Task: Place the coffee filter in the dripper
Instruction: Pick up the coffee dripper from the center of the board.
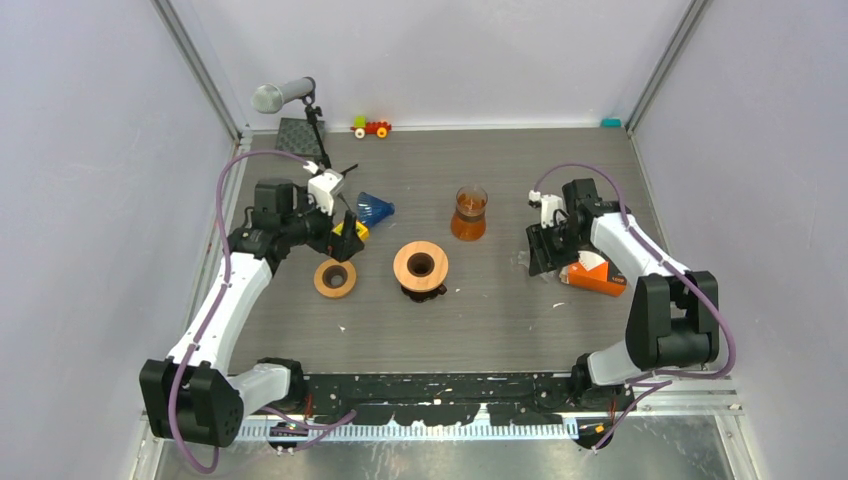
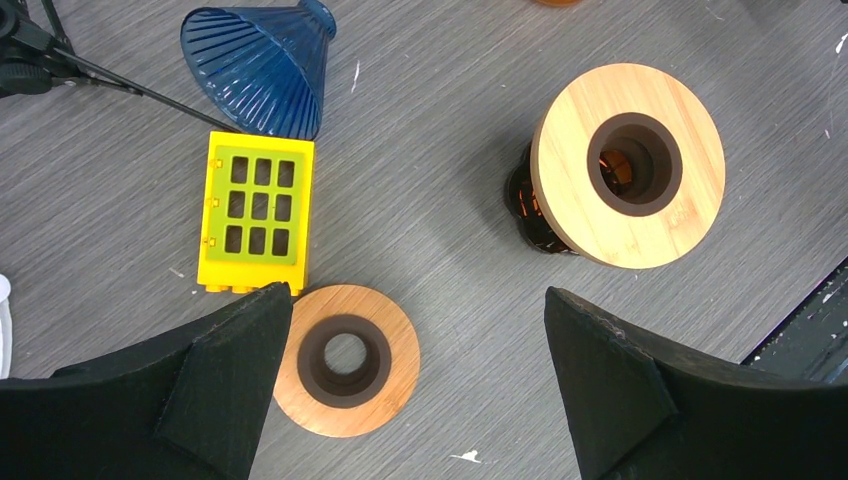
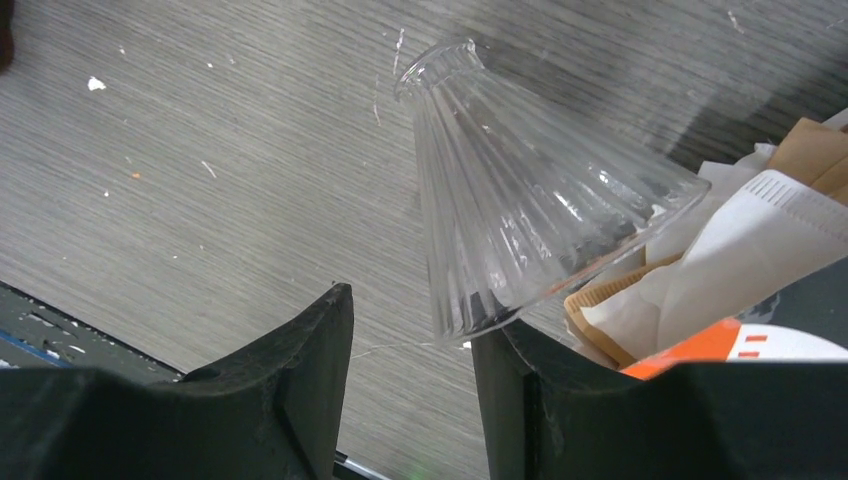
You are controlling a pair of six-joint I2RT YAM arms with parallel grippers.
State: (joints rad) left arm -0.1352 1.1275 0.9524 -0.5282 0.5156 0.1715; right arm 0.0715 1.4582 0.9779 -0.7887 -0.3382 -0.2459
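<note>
1. Flagging the main risk: clear dripper (image 3: pixel 520 200) on its side, rim against the filters (image 3: pixel 740 250); closing on that slick ribbed glass likely to roll or skid it away.
2. Risks grabbing a wad instead of one filter; stack loose, spilling out of the orange box (image 1: pixel 597 274), so a blunt pinch likely to drag several or crumple them.
3. Risks the wrong target: blue dripper (image 2: pixel 255 70) also tipped over, just beside the yellow block (image 2: pixel 255 215); no hint in the task line as to which cone.
4. Risks a failed drop even after a clean pick: neither cone mouth-up, filter likely to slide off unless righted first.
5. Right gripper (image 3: pixel 410 400): partly open, holds nothing; straddles the lower rim of the clear dripper, rim close to one finger (image 3: pixel 560 400); contact or not, cannot tell.
6. Left gripper (image 2: pixel 420 390): spread wide, empty, touches nothing; hangs over the table (image 2: pixel 450 250) with the wooden ring (image 2: pixel 345 358) below near one finger and the wood-topped stand (image 2: pixel 628 165) off to the other side.
7. Filter location: in the box at the right of the table, just beside the right gripper, touching the clear dripper's rim, well apart from the blue dripper; not yet in any dripper.
</note>
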